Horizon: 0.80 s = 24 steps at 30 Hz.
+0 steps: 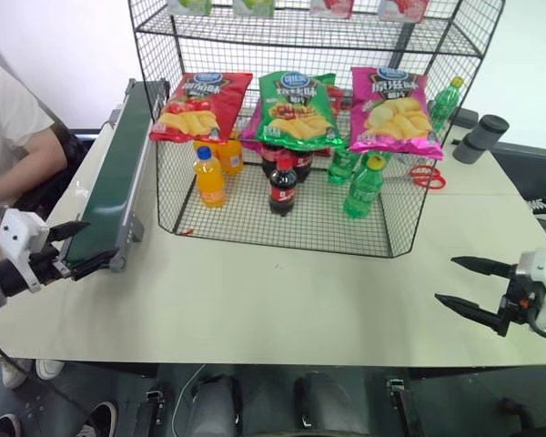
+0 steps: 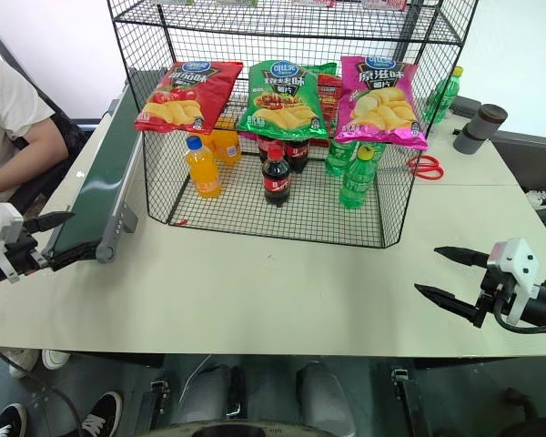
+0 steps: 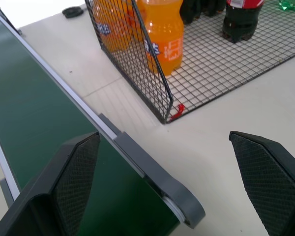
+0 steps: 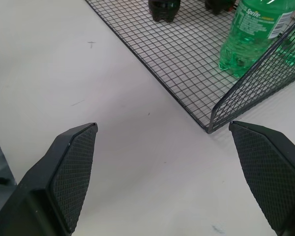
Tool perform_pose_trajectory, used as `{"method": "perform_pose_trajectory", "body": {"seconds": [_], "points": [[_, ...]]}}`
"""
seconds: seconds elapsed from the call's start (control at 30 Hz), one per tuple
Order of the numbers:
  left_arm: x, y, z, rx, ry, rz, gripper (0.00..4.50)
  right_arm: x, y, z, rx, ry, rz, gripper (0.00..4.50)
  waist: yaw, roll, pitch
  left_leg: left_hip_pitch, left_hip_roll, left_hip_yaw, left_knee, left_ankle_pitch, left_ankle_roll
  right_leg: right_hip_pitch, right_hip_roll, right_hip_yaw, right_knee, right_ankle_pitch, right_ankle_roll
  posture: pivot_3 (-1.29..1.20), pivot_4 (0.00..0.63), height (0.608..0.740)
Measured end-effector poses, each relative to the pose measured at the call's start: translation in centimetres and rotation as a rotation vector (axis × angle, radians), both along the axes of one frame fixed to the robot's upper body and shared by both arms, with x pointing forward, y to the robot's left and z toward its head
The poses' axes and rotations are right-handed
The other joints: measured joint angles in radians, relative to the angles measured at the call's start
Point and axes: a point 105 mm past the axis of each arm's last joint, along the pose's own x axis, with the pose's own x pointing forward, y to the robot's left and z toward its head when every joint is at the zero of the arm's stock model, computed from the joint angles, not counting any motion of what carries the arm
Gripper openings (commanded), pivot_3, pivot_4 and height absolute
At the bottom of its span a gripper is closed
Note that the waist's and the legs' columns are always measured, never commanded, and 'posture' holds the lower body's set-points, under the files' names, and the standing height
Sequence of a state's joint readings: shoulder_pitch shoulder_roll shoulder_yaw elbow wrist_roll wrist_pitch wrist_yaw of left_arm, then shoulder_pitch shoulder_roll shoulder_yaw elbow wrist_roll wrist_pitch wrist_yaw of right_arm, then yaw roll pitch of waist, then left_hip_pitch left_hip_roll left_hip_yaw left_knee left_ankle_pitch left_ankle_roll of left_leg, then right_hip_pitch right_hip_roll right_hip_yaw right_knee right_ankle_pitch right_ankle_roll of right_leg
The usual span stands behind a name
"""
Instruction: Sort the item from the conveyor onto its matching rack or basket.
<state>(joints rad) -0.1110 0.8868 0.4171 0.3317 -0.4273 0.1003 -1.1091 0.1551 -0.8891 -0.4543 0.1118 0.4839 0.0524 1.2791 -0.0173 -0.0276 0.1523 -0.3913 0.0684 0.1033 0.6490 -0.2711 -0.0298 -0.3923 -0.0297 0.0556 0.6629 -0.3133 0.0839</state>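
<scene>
The pale table (image 1: pixel 282 300) carries everything. At its far side, toward twelve o'clock, stands the tall black wire-mesh rack (image 1: pixel 255 196), with a grid floor, grid walls and upper shelves. Along the table's nine o'clock edge lies the conveyor (image 1: pixel 118 177), a long dark green belt in a grey metal frame; its belt is bare.

On the rack's middle shelf three crisp bags lean forward in a row: a red bag (image 1: pixel 200 107) at the ten o'clock end, the green crisp bag (image 1: pixel 296 109) with its blue oval logo in the middle, and a pink bag (image 1: pixel 393 111) at the two o'clock end. So the green bag is on the rack, between the red and pink ones, well apart from the belt.

On the rack floor beneath them stand an orange soda bottle (image 1: pixel 210 177), a cola bottle (image 1: pixel 283 185) and a green Sprite bottle (image 1: pixel 364 188), with more bottles behind. Red-handled scissors (image 1: pixel 427 175) lie on the table just outside the rack at two o'clock, and a dark cylindrical cup (image 1: pixel 480 138) lies beyond them.

A person's arm in a white sleeve (image 1: pixel 9 137) rests at nine o'clock beyond the conveyor.

The left gripper (image 1: pixel 62 246) hovers at the near end of the conveyor, fingers spread and grasping nothing. The right gripper (image 1: pixel 467 287) hangs over bare table at four o'clock, fingers likewise released and empty.
</scene>
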Motion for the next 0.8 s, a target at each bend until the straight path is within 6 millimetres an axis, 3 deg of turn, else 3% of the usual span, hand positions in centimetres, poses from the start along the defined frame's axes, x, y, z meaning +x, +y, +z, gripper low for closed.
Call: {"method": "perform_pose_trajectory", "body": {"seconds": [0.8], "points": [[0.2, -3.0, 0.4, -0.098, -0.06, -0.152, 4.47, 0.7, 1.3, -0.5, -0.024, -0.007, 0.02, 4.48, -0.001, 0.0, 0.0, 0.0, -0.001, 0.0, 0.001, 0.0, 0.0, 0.0, 0.001, 0.0, 0.001, 0.0, 0.0, 0.0, 0.15, 0.74]]}}
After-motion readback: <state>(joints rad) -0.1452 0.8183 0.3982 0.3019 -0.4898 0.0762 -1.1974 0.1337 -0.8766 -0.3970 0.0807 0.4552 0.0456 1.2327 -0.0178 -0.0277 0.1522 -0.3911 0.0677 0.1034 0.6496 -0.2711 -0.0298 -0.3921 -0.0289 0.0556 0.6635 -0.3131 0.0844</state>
